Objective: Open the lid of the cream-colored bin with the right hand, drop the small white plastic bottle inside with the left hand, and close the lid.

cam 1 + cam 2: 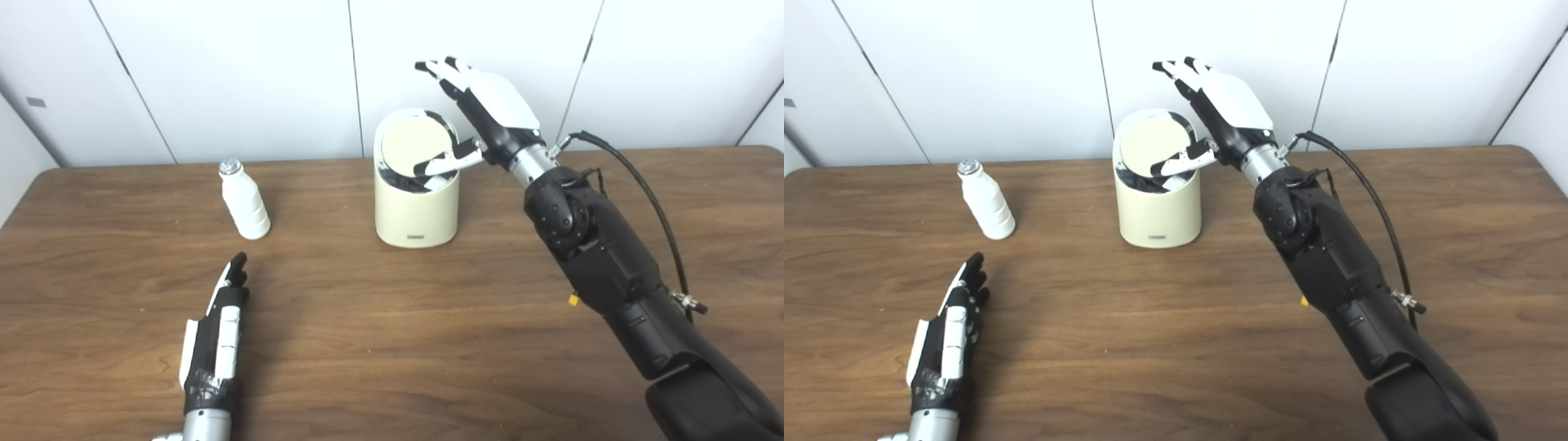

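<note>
The cream-colored bin (417, 211) stands at the middle back of the wooden table (392, 343). Its round lid (415, 144) is closed, hiding the inside. My right hand (484, 113) is above and right of the bin, fingers spread and raised, with the thumb resting on the lid's near right edge. The small white plastic bottle (244, 201) stands upright left of the bin. My left hand (217, 331) is held open and on edge above the table, fingertips pointing at the bottle, a short gap away.
A black cable (649, 196) loops from the right wrist along the right forearm. White wall panels stand close behind the table's far edge. The table's left edge is near the left arm.
</note>
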Available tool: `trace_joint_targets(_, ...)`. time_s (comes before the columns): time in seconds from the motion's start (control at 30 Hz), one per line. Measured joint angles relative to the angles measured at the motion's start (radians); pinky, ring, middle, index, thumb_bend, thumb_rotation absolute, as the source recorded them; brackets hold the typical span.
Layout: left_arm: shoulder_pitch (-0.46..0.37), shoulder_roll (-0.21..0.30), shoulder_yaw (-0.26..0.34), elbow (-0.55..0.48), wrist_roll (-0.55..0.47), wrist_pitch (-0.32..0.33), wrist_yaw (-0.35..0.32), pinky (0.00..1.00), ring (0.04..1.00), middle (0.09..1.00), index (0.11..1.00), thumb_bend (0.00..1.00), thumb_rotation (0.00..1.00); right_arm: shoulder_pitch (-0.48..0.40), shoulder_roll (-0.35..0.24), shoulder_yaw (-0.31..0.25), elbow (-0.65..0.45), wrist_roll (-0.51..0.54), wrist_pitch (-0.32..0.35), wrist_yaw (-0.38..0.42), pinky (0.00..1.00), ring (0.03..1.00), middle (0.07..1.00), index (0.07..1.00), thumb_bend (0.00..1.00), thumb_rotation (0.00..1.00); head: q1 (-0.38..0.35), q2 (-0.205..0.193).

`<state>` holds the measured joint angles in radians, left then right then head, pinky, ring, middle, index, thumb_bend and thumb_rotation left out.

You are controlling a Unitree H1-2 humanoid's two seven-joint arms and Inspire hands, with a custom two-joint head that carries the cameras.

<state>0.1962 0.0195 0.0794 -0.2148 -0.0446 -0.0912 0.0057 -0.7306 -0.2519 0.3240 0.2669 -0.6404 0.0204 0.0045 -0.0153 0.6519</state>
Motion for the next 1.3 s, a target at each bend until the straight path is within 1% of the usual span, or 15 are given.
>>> trace_joint_targets(0.17, 0.000, -0.001, 0.000, 0.000, -0.006, 0.000, -0.002, 1.00, 1.000, 1.000, 0.969, 0.65, 0.93, 0.025, -0.006, -0.015, -0.054, -0.001, 0.015, 0.013, 0.95, 0.976, 0.939, 0.924, 0.80, 0.36, -0.005, 0.002)
trace_joint_targets(0.23, 0.001, -0.001, 0.000, -0.001, -0.011, 0.001, -0.003, 1.00, 1.000, 1.000, 0.969, 0.65, 0.93, 0.042, -0.011, -0.033, -0.102, 0.006, 0.034, 0.041, 0.91, 0.958, 0.932, 0.927, 0.77, 0.36, -0.005, 0.002)
trace_joint_targets(0.33, 0.001, -0.001, 0.000, 0.000, -0.013, 0.001, -0.004, 1.00, 1.000, 1.000, 0.965, 0.65, 0.93, 0.065, -0.013, -0.088, -0.183, 0.046, 0.097, 0.089, 0.85, 0.917, 0.923, 0.933, 0.74, 0.36, -0.003, -0.002)
trace_joint_targets(0.43, 0.000, -0.001, 0.000, 0.000, -0.013, 0.001, -0.004, 1.00, 1.000, 1.000, 0.968, 0.64, 0.92, 0.084, -0.014, -0.154, -0.253, 0.098, 0.174, 0.126, 0.82, 0.919, 0.938, 0.925, 0.73, 0.38, -0.003, -0.003)
trace_joint_targets(0.5, 0.000, 0.000, 0.001, 0.000, -0.013, 0.001, -0.005, 1.00, 1.000, 1.000, 0.969, 0.64, 0.92, 0.102, -0.018, -0.187, -0.281, 0.123, 0.216, 0.139, 0.82, 0.914, 0.935, 0.921, 0.71, 0.44, -0.005, -0.003)
trace_joint_targets(0.57, 0.000, 0.000, 0.001, 0.000, -0.014, 0.001, -0.005, 1.00, 1.000, 1.000, 0.970, 0.64, 0.92, 0.134, -0.031, -0.204, -0.308, 0.139, 0.248, 0.154, 0.81, 0.903, 0.927, 0.915, 0.70, 0.46, -0.005, -0.003)
trace_joint_targets(0.63, -0.002, 0.000, 0.001, 0.001, -0.014, 0.001, -0.005, 1.00, 1.000, 1.000, 0.967, 0.65, 0.92, 0.183, -0.044, -0.216, -0.328, 0.148, 0.265, 0.163, 0.78, 0.884, 0.919, 0.914, 0.68, 0.44, -0.006, -0.003)
trace_joint_targets(0.73, -0.002, 0.003, 0.005, 0.002, -0.015, 0.000, -0.005, 1.00, 1.000, 1.000, 0.965, 0.63, 0.92, 0.259, -0.057, -0.227, -0.358, 0.169, 0.269, 0.170, 0.76, 0.868, 0.906, 0.910, 0.69, 0.41, -0.005, -0.003)
trace_joint_targets(0.9, -0.003, 0.004, 0.009, 0.005, -0.018, -0.001, -0.007, 1.00, 1.000, 1.000, 0.970, 0.64, 0.91, 0.370, -0.069, -0.238, -0.434, 0.216, 0.269, 0.182, 0.81, 0.898, 0.931, 0.929, 0.67, 0.55, -0.008, -0.005)
trace_joint_targets(0.97, -0.005, 0.005, 0.010, 0.007, -0.022, -0.001, -0.009, 1.00, 1.000, 1.000, 0.970, 0.63, 0.91, 0.397, -0.068, -0.245, -0.459, 0.240, 0.269, 0.185, 0.83, 0.916, 0.946, 0.946, 0.67, 0.63, -0.011, -0.005)
trace_joint_targets(1.07, -0.010, 0.005, 0.011, 0.009, -0.037, -0.001, -0.010, 1.00, 1.000, 1.000, 0.973, 0.64, 0.92, 0.453, -0.066, -0.267, -0.515, 0.296, 0.264, 0.190, 0.86, 0.933, 0.959, 0.964, 0.66, 0.81, -0.017, -0.002)
trace_joint_targets(1.13, -0.012, 0.007, 0.015, 0.011, -0.042, -0.001, -0.011, 1.00, 1.000, 1.000, 0.976, 0.63, 0.92, 0.501, -0.050, -0.311, -0.535, 0.387, 0.254, 0.194, 0.94, 0.969, 0.981, 0.968, 0.63, 0.82, -0.017, -0.002)
trace_joint_targets(1.17, -0.012, 0.008, 0.019, 0.012, -0.042, -0.001, -0.011, 1.00, 1.000, 1.000, 0.976, 0.62, 0.93, 0.523, -0.033, -0.337, -0.536, 0.441, 0.251, 0.195, 0.97, 0.974, 0.988, 0.975, 0.62, 0.85, -0.017, -0.002)
trace_joint_targets(1.23, -0.011, 0.009, 0.025, 0.013, -0.043, -0.001, -0.010, 1.00, 0.997, 1.000, 0.977, 0.62, 0.93, 0.573, 0.007, -0.382, -0.536, 0.537, 0.251, 0.193, 0.99, 0.980, 0.994, 0.983, 0.61, 0.91, -0.021, 0.002)
trace_joint_targets(1.3, -0.011, 0.009, 0.025, 0.012, -0.043, -0.001, -0.011, 1.00, 0.998, 1.000, 0.980, 0.62, 0.93, 0.616, 0.032, -0.400, -0.536, 0.593, 0.252, 0.192, 1.00, 0.996, 0.999, 0.981, 0.62, 0.94, -0.023, 0.005)
